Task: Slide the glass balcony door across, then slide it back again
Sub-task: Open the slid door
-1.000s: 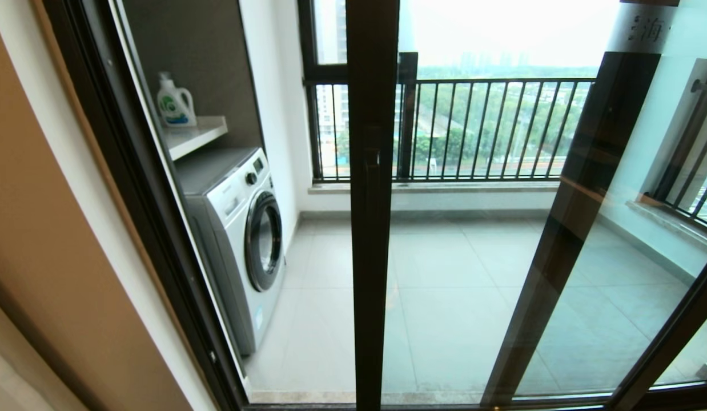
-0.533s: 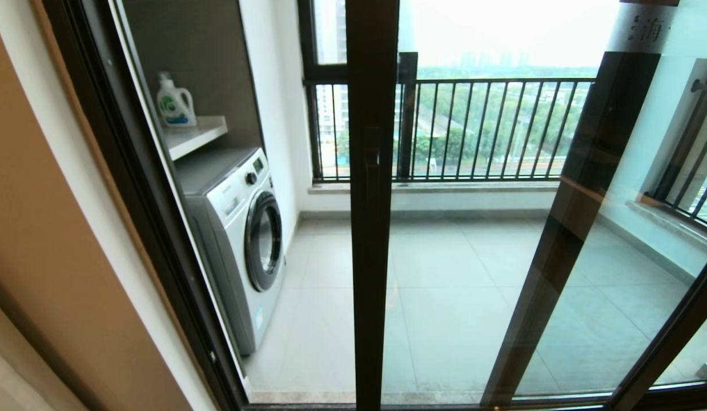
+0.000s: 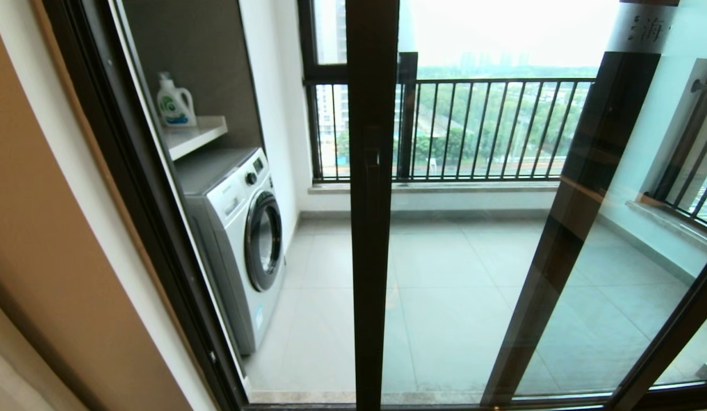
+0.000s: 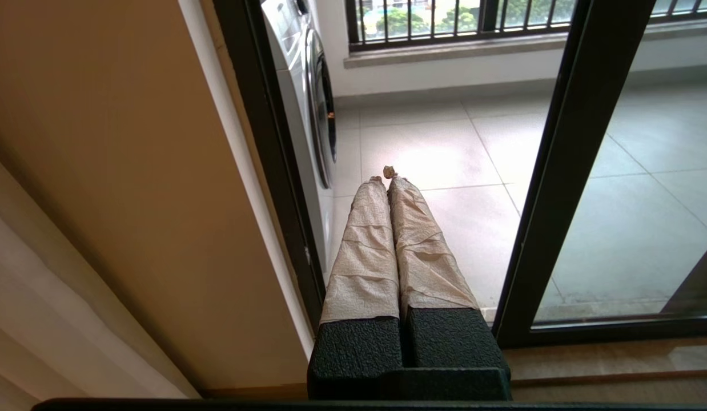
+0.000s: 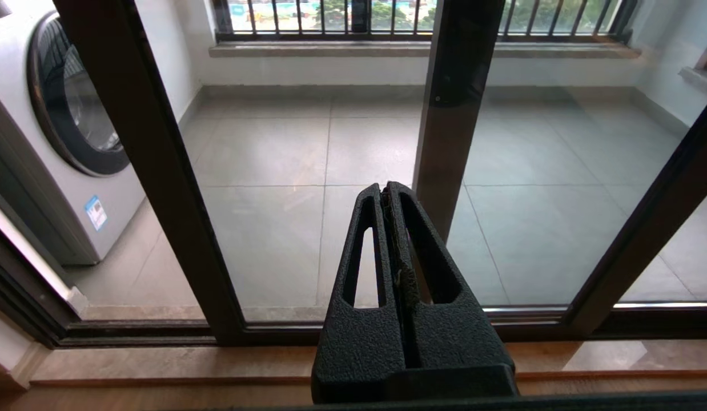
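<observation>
The glass balcony door (image 3: pixel 473 297) stands partly slid aside. Its dark handle-side stile (image 3: pixel 370 257) rises at the middle of the head view, with the short black bar handle (image 3: pixel 371 165) on it. Left of the stile is an open gap down to the floor. Neither arm shows in the head view. My left gripper (image 4: pixel 386 180) has tan-taped fingers (image 4: pixel 365 251). It is shut on nothing, low in front of the gap, left of the door stile (image 4: pixel 559 188). My right gripper (image 5: pixel 385 187) is shut and empty, facing the glass right of the stile (image 5: pixel 153 171).
A white washing machine (image 3: pixel 239 228) stands on the balcony just past the gap, under a shelf with a detergent bottle (image 3: pixel 175 103). The fixed left door frame (image 3: pixel 148 217) borders a tan wall (image 3: pixel 45 257). A second dark stile (image 3: pixel 576 228) shows through the glass. A black railing (image 3: pixel 490 131) closes the balcony.
</observation>
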{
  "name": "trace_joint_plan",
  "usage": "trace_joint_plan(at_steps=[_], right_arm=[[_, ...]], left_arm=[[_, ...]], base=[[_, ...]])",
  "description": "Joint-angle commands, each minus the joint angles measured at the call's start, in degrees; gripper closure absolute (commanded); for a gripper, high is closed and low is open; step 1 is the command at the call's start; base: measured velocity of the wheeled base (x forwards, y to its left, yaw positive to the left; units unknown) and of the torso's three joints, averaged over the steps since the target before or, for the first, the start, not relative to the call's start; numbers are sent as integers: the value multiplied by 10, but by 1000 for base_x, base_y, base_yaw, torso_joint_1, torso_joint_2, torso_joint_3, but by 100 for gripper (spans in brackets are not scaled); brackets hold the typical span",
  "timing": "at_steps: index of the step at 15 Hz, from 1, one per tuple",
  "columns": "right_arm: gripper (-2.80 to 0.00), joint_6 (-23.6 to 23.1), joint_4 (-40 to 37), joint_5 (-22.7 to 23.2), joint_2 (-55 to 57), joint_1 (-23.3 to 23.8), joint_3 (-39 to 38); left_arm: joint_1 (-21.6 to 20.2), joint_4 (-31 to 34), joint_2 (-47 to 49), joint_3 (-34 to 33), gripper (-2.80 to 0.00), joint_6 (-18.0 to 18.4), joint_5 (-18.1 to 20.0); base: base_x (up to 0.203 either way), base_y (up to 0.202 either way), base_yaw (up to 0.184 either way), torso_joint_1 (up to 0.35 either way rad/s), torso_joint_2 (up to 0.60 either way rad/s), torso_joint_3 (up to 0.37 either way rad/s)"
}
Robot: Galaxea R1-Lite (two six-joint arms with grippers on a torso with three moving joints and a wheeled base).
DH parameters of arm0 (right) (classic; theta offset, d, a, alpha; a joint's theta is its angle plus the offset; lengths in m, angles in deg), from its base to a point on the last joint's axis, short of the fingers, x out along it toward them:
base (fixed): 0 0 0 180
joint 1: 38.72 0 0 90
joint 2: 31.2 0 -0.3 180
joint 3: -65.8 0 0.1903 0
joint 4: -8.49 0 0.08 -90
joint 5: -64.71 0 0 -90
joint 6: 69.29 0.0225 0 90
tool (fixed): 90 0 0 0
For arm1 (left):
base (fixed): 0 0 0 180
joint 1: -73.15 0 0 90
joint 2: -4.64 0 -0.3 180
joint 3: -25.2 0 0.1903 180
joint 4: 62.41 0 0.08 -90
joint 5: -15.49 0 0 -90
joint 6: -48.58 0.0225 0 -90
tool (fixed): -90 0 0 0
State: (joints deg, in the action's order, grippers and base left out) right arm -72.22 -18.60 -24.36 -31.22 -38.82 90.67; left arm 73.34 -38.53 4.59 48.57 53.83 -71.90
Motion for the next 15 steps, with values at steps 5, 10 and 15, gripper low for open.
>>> trace_joint_plan(at_steps=[5, 10, 15], right_arm=[[0, 42, 29, 27, 207, -15, 120], [0, 53, 157, 79, 572, -111, 300], [0, 41, 231, -70, 825, -394, 504]], left_arm=[[0, 0, 1, 0, 0, 0, 0], [0, 0, 1, -1, 0, 0, 0], [0, 0, 1, 0, 0, 0, 0]], base=[[0, 0, 0, 0, 0, 0], [0, 0, 0, 0, 0, 0], [0, 0, 0, 0, 0, 0]])
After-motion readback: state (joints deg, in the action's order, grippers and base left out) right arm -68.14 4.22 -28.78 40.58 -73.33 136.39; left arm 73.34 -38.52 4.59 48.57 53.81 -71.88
